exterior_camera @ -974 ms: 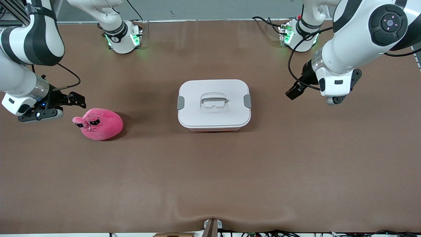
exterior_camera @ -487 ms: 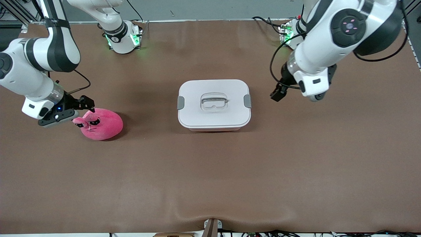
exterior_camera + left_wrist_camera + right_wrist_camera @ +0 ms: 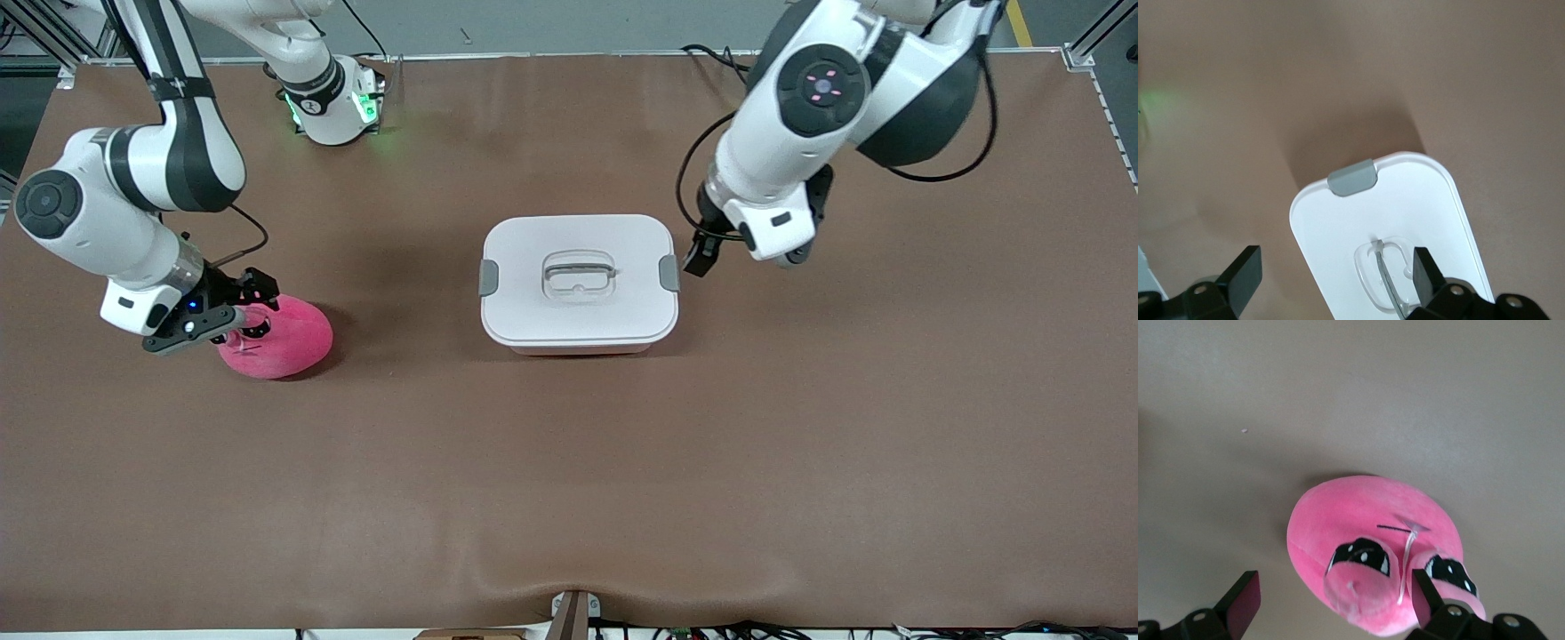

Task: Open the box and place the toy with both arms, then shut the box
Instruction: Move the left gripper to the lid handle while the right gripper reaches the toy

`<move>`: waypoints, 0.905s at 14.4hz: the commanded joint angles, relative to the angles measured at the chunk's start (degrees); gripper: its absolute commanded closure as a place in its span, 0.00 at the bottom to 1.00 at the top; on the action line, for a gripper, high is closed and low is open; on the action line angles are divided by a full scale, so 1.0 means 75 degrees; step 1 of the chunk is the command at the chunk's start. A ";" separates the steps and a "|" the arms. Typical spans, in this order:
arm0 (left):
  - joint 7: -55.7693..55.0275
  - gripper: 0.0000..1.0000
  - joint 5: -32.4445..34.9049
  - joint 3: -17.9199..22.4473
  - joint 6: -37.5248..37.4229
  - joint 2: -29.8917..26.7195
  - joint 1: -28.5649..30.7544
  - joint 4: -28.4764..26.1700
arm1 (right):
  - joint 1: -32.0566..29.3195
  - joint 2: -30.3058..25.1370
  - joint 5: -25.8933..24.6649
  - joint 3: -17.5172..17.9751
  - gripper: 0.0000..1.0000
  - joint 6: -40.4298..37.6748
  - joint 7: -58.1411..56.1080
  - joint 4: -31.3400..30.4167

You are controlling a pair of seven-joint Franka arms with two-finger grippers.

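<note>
White box: sits mid-table with its lid on, long axis running from my right arm's end of the table to my left arm's end, a grey latch on each short side.
Latch nearest me: my left gripper hangs still high above the box's short end toward my left arm's base, fingers spread wide and holding nothing (in my left wrist view the latch lies ahead of my fingertips, not yet between them).
Pink toy: lies on the brown table well apart from the box, toward my right arm's end.
Right gripper: wide open over the toy's eye end, holding nothing (my right wrist view shows the eyes between my fingers).
Which arm for what: I judge my left is nearer the box, my right nearer the toy.
Coming move: I judge it turns on closing the gap to that latch.
</note>
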 commanded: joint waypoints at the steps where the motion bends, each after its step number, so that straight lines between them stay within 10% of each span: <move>1: -0.0873 0.00 0.0436 0.0023 0.0324 0.0111 -0.0357 -0.0071 | 0.0049 0.0247 -0.0013 -0.0059 0.00 0.0293 -0.0066 -0.0002; 13: -0.3241 0.00 0.0801 0.0023 0.1636 0.1048 -0.1283 0.0023 | -0.0033 0.0201 -0.0083 -0.0082 0.00 0.0001 -0.0781 -0.0131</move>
